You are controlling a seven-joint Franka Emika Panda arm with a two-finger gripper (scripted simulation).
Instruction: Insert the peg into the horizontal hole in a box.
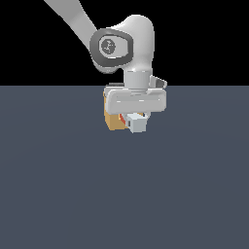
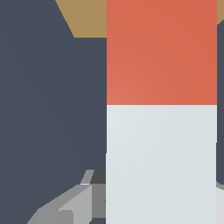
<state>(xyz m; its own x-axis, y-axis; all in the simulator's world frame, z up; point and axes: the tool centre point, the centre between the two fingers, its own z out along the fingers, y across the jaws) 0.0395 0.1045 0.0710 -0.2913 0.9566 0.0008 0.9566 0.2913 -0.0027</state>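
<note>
Peg [image 2: 162,131] clamped in gripper [image 1: 137,119], orange-red end pointing at tan box [image 1: 113,121]; hole hidden.

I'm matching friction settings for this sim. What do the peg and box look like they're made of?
The peg looks like smooth matte plastic or painted stock: flat white and orange-red, no grain. The box looks wood-coloured, a plain matte tan, but no grain shows, so that is uncertain.

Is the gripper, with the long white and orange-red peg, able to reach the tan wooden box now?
Probably yes. The gripper holds the peg, whose orange-red end points toward the tan box. Nothing is visible between them, though the hole itself is hidden.
</note>
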